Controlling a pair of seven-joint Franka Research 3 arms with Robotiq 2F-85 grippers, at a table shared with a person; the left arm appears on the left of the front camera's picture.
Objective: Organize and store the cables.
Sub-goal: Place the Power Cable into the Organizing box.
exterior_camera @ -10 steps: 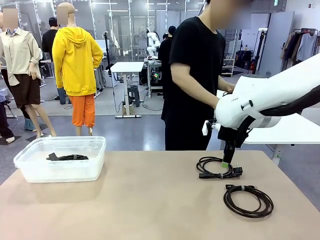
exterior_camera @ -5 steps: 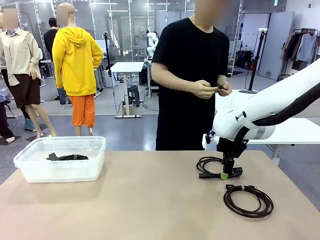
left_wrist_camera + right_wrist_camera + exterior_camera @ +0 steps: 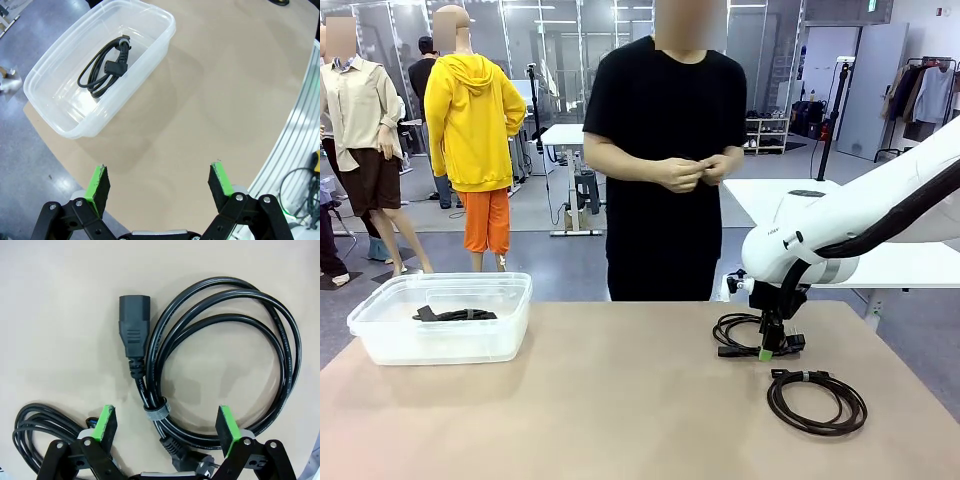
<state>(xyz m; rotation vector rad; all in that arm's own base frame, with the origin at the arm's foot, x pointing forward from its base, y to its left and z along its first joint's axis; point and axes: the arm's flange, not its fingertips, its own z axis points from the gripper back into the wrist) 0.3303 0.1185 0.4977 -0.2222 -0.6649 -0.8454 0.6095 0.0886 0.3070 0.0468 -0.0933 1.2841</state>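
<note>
My right gripper (image 3: pixel 767 350) hangs wide open just above the far cable (image 3: pixel 725 325), on the right side of the surface (image 3: pixel 620 410). It is the nearer arm by far. In the wrist view the bundled stretch at the tie (image 3: pixel 156 409) runs lengthwise between my pads, across their closing line, so I judge a straight drop should catch it. The second cable (image 3: pixel 800 376) lies just nearer, apart from the first. The bin (image 3: pixel 440 345) sits well to the left and holds a stored cable (image 3: pixel 102 75), with open surface between. My left gripper (image 3: pixel 159 182), also wide open, hovers on that side.
</note>
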